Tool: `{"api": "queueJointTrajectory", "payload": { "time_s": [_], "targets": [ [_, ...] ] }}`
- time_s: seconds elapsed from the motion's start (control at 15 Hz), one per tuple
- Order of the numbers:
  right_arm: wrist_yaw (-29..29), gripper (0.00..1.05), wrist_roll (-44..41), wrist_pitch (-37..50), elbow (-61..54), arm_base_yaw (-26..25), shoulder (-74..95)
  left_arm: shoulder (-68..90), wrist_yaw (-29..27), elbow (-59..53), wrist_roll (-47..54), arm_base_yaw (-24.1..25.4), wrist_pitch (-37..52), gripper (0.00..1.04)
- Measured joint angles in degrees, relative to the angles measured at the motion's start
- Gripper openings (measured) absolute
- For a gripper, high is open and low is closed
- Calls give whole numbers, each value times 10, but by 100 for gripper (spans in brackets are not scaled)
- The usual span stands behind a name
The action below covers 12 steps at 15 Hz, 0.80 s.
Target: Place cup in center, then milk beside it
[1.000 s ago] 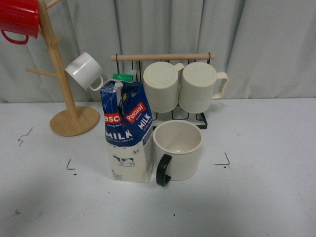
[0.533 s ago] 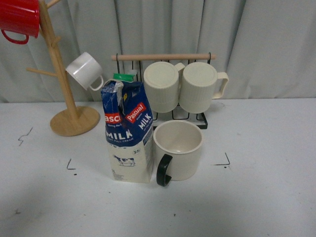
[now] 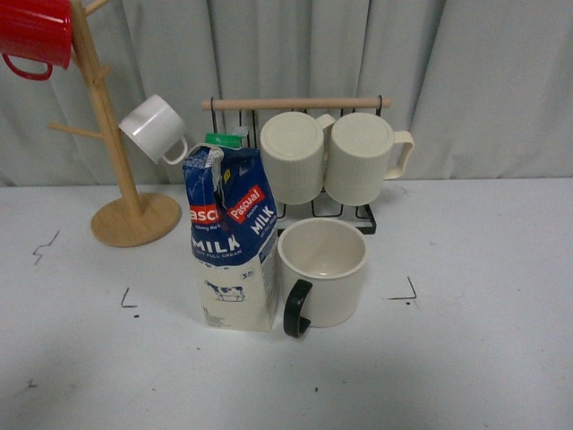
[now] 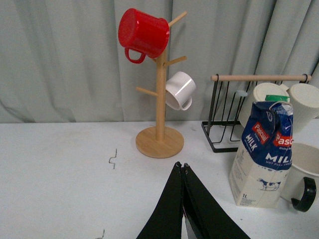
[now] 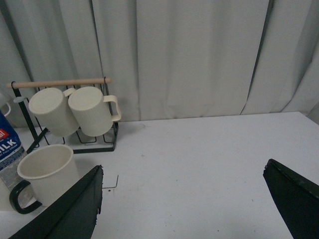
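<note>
The cup (image 3: pixel 322 271) stood upright on the white worktop (image 3: pixel 483 358), its mouth open to the top and its dark handle turned toward the camera in the front view. It sat inside the center (image 3: pixel 358 336), the patch framed by small black corner marks, nearer the mark on the robot's right. The milk (image 3: pixel 230 237) stood upright just beside the cup on the robot's left, so close that the two looked to be touching or nearly so; its blue top with the red labels faced forward and the green cap showed at the back of its peak.

Behind the pair a black wire rack (image 3: pixel 358 215) with a wooden bar across its top held two ribbed cream mugs (image 3: pixel 333 157) lying on their sides, mouths away from the camera. To the robot's left of the rack stood a wooden mug tree (image 3: pixel 121 193) on a round base, with a small white cup (image 3: pixel 154 128) hung on a lower peg and a red mug (image 3: pixel 34 36) on an upper one. A pale curtain (image 3: pixel 483 81) closed off the back.

In the left wrist view the left end effector (image 4: pixel 182 172) hung above bare worktop with its fingers pressed together, well apart from the milk. In the right wrist view the right end effector (image 5: pixel 184 199) had its fingers spread wide apart, holding nothing, away from the cup.
</note>
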Motion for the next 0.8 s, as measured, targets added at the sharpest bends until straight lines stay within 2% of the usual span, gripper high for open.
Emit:
{"api": "queueJointTrajectory", "payload": {
  "time_s": [0.13,0.2,0.4,0.47,0.6,0.8],
  "targets": [
    [0,98,0,0,0,0,0,0,0,0,0,0,4,2],
    [0,98,0,0,0,0,0,0,0,0,0,0,5,12],
    [0,98,0,0,0,0,0,0,0,0,0,0,5,47],
    [0,98,0,0,0,0,0,0,0,0,0,0,4,72],
    [0,98,0,0,0,0,0,0,0,0,0,0,4,97],
    [0,98,0,0,0,0,0,0,0,0,0,0,5,98]
  ]
}}
